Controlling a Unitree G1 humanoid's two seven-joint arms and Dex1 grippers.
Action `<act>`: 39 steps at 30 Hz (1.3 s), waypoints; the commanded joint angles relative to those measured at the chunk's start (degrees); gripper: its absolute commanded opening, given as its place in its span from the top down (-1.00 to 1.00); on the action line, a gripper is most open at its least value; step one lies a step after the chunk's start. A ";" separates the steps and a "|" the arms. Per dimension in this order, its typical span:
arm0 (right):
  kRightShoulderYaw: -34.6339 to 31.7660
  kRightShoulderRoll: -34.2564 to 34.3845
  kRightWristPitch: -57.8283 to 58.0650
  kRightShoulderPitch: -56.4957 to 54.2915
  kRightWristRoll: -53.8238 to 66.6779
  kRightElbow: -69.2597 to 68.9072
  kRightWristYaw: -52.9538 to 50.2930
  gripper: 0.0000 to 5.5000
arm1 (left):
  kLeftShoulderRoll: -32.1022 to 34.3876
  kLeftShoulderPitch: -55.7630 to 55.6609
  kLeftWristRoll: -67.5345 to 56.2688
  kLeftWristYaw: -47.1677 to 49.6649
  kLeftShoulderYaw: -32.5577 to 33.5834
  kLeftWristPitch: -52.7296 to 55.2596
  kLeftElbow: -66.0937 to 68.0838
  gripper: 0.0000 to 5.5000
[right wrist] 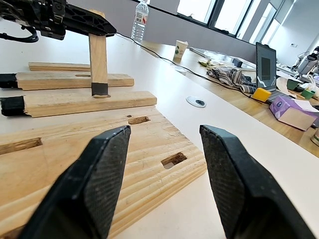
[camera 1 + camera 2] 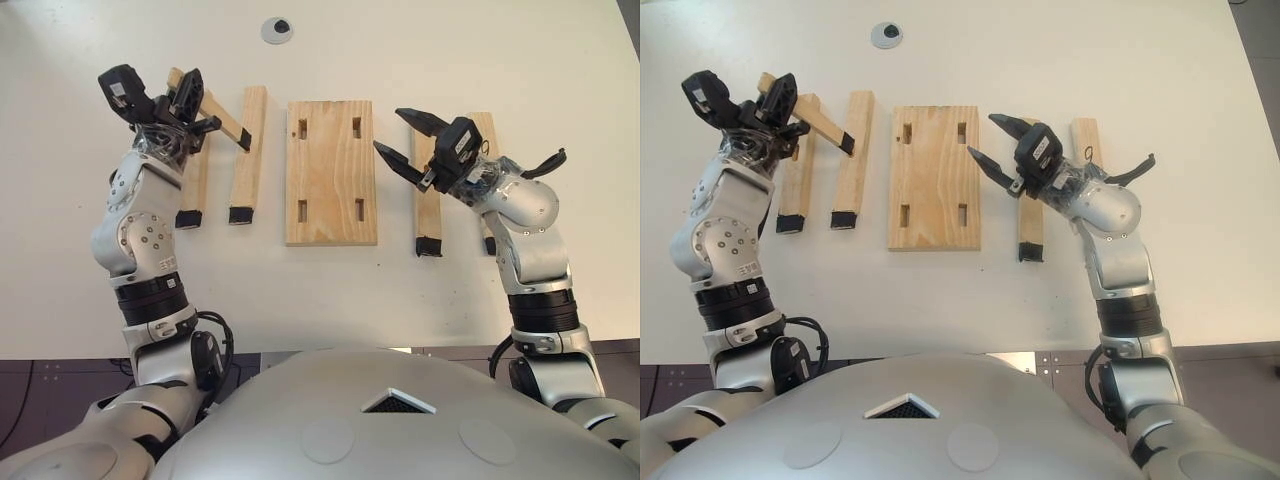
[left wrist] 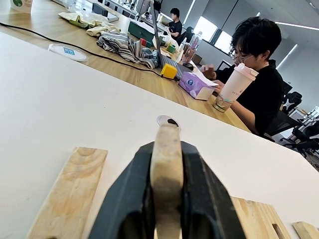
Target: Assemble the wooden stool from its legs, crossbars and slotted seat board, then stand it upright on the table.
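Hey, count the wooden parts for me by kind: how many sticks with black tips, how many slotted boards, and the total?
Black-tipped sticks: 5, one of them in the left tool
Slotted boards: 1
Total: 7, with one plain stick

Near the far edge of the white table (image 2: pixel 480 60): a round cable port (image 2: pixel 277 30). Beyond, along a wooden desk (image 3: pixel 40 22): a black cable (image 3: pixel 30 32), a bunched striped cloth (image 3: pixel 127 46) just beside a yellow block (image 3: pixel 169 70), then a purple tissue box (image 3: pixel 195 85) and a pale lidded cup (image 3: pixel 234 87). Also there: an upright water bottle (image 1: pixel 140 22), a paper cup (image 1: pixel 181 50), an open laptop (image 1: pixel 266 62).
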 commanded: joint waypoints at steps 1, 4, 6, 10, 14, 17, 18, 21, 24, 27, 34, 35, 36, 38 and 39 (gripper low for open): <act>0.64 -0.91 -1.02 0.02 -1.17 0.35 -0.10 0.07 | 0.19 1.04 2.68 -0.01 -0.43 -1.39 3.39 0.86; 0.67 -1.03 -1.21 0.16 -1.21 0.31 -0.06 0.07 | 0.42 1.94 4.57 -0.04 -1.18 -3.18 3.92 0.86; 0.81 -1.02 -1.30 0.19 -1.33 0.37 -0.11 0.07 | 0.30 2.41 5.17 -0.15 -1.42 -3.85 4.22 0.86; 1.09 -0.95 -1.48 0.34 -1.60 0.32 -0.20 0.07 | 0.72 4.31 10.08 -0.70 -5.41 -7.74 4.06 0.86; 1.30 -1.03 -1.67 0.14 -1.96 0.55 -0.21 0.07 | 1.17 7.47 17.31 -1.69 -11.57 -13.12 3.41 0.86; 1.36 -1.03 -1.76 0.25 -2.08 0.58 -0.18 0.07 | 0.79 8.93 20.18 -2.53 -14.40 -15.54 3.91 0.86; 1.36 -0.99 -1.80 0.31 -2.13 0.58 -0.16 0.07 | 0.72 9.49 20.76 -2.97 -15.03 -16.04 4.79 0.86; 1.44 -0.89 -1.84 0.48 -2.31 0.54 -0.27 0.07 | 1.95 10.80 22.49 -4.75 -16.87 -16.26 6.94 0.86; 1.54 -0.76 -1.90 0.66 -2.55 0.57 -0.54 0.07 | 2.47 11.34 23.24 -6.35 -17.13 -17.43 11.58 0.86; 1.64 -0.59 -1.93 0.45 -2.76 0.70 -0.77 0.07 | 3.20 12.46 23.59 -8.71 -17.81 -18.00 16.71 0.86; 1.66 -0.59 -2.59 0.55 -3.05 1.05 -1.34 0.07 | 3.73 11.21 21.62 -8.35 -15.33 -17.81 10.96 0.86; 1.52 -0.57 -2.65 0.94 -3.15 0.85 -1.70 0.07 | 4.43 10.61 21.39 -8.41 -15.00 -17.48 8.79 0.75; 1.41 -0.59 -2.79 1.23 -3.23 0.81 -1.93 0.07 | 5.18 10.29 21.08 -8.48 -14.67 -16.79 6.58 0.71; 1.26 -0.56 -3.21 1.99 -3.50 0.66 -2.62 0.07 | 7.30 10.22 19.84 -9.62 -14.05 -13.22 0.27 0.61; 1.29 -0.56 -3.45 2.16 -3.55 0.66 -2.84 0.07 | 8.26 10.62 19.37 -10.28 -13.85 -11.01 -2.60 0.55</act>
